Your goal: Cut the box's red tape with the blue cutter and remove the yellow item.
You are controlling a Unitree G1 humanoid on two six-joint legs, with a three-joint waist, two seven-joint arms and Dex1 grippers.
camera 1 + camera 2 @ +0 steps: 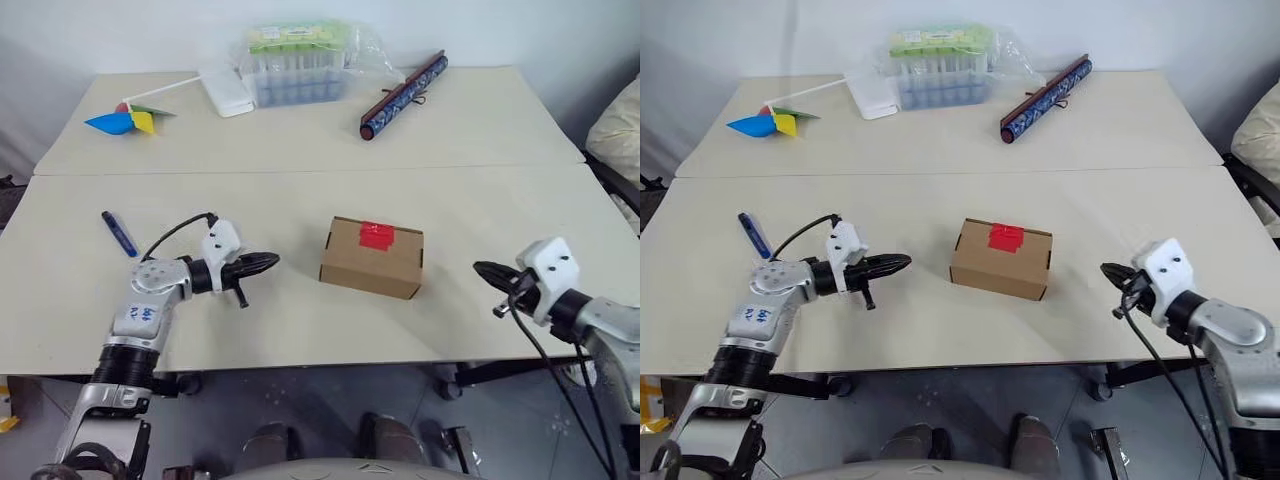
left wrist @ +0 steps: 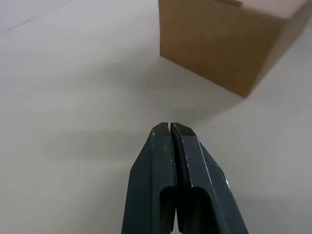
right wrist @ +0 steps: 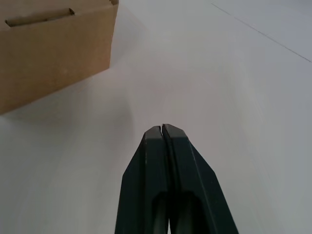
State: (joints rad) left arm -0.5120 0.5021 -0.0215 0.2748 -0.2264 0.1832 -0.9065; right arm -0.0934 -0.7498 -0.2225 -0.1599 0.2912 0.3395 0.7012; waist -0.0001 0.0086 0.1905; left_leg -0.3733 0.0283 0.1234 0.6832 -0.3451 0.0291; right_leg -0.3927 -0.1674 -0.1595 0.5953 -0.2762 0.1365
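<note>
The box (image 1: 372, 258) sits near the middle of the front bench (image 1: 300, 320), with the red tape (image 1: 377, 235) on its top. The blue cutter (image 1: 119, 233) lies well to its left. The left tool (image 1: 270, 261) is between cutter and box; the right tool (image 1: 480, 268) is right of the box. On the rear bench, from left to right, lie a pinwheel (image 1: 130, 118), a tube case (image 1: 300, 65) and a roll (image 1: 403, 96).

Sitting on the table (image 1: 300, 150) are one box (image 1: 371, 262) with one red tape (image 1: 377, 235) patch, one blue cutter (image 1: 119, 233), one pinwheel (image 1: 130, 118), one tube case (image 1: 300, 62), one white pad (image 1: 227, 92) and one patterned roll (image 1: 403, 96).
</note>
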